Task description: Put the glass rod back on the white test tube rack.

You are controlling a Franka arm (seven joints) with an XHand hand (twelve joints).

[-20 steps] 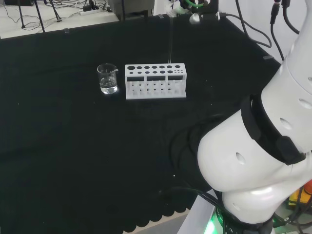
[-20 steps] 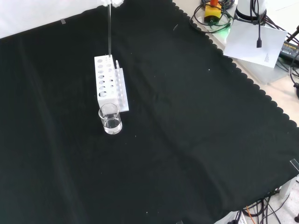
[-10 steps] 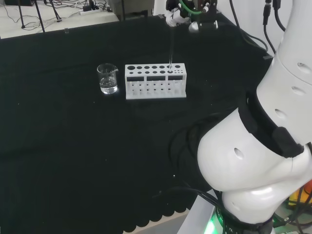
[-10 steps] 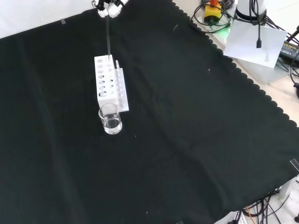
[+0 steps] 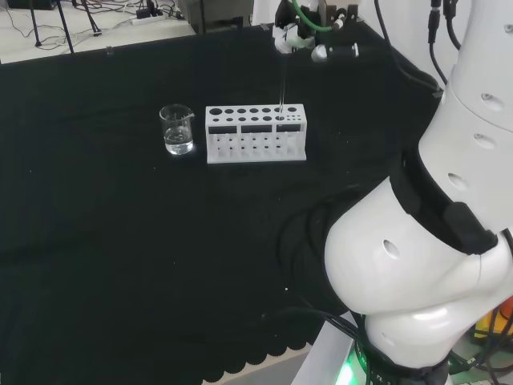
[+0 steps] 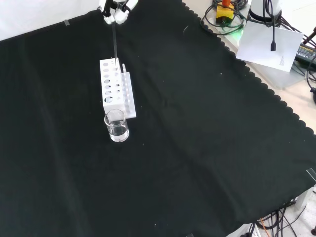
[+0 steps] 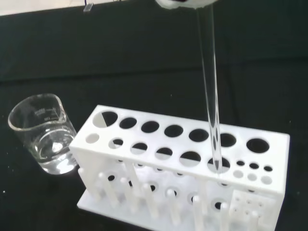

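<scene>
Your robot hand (image 6: 115,11) has its fingers pinched on the top of the glass rod (image 7: 210,91), which hangs upright straight below it. The rod's lower tip sits in a hole of the white test tube rack (image 5: 255,133) directly beneath the robot hand, near the rack's right end in the head view. A beaker (image 5: 177,129) with a little clear liquid stands on the black surface (image 6: 197,138) just beside the rack's other end, away from the rod. Nothing stands between the rod and the rack.
</scene>
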